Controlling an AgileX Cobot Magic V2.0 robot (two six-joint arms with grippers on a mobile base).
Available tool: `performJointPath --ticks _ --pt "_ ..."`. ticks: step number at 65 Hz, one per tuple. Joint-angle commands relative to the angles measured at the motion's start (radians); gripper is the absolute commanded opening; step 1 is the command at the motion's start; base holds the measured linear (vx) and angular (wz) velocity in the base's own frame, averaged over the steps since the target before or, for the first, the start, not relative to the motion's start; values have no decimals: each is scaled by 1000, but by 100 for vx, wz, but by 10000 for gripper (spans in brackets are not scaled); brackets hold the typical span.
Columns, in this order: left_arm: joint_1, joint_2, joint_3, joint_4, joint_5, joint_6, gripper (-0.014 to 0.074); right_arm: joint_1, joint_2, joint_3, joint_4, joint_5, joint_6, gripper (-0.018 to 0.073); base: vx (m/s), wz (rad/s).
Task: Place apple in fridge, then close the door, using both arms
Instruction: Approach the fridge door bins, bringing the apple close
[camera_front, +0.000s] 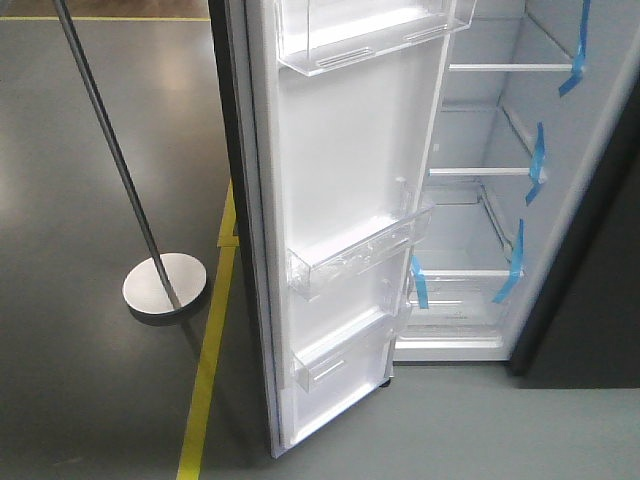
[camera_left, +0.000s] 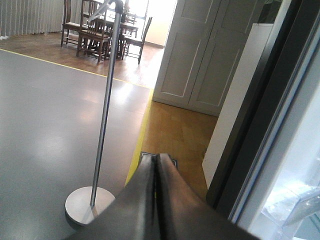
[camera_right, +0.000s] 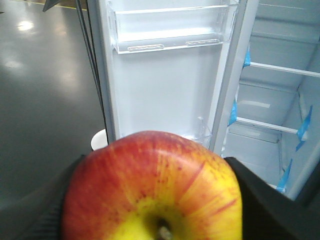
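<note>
In the front view, the silver pole (camera_front: 110, 150) stands on its round base (camera_front: 164, 283) at the left of the frame, on the grey floor. A yellow floor line (camera_front: 205, 380) runs just right of it. The door (camera_front: 340, 200) fills the middle, swung wide open, with its white inner face and clear bins (camera_front: 355, 258) toward you. The fridge (camera_front: 480, 335) opens up at the right, and its white shelves (camera_front: 490, 172), marked with blue tape (camera_front: 537, 163), look bare.

Your left gripper (camera_left: 157, 160) sits low in the centre of its wrist view. Its fingers are pressed together with nothing between them, and it points out level, toward the room beyond the pole.

Your right gripper (camera_right: 152, 205) is clamped around the apple (camera_right: 150, 170), with a dark pad on each flank. The fruit fills the lower half of that view, stem toward the camera, and it is short of the cabinet.

You appear to be on the carry, so nothing has been placed yet. Next, steer the right arm toward the right of the frame, past the door's edge. Set the apple on a shelf before you loosen the grip. Only then bring the left arm to the door's outer face to push it closed.
</note>
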Motion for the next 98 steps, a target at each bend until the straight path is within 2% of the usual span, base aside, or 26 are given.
performJointPath --ticks 1,98 --pt "-1 13 -17 -3 -68 -10 -6 -1 7 -22 15 -78 -7 102 11 1" --pt "-1 13 -17 -3 -68 -10 -6 -1 7 -22 15 -78 -7 102 9 -1"
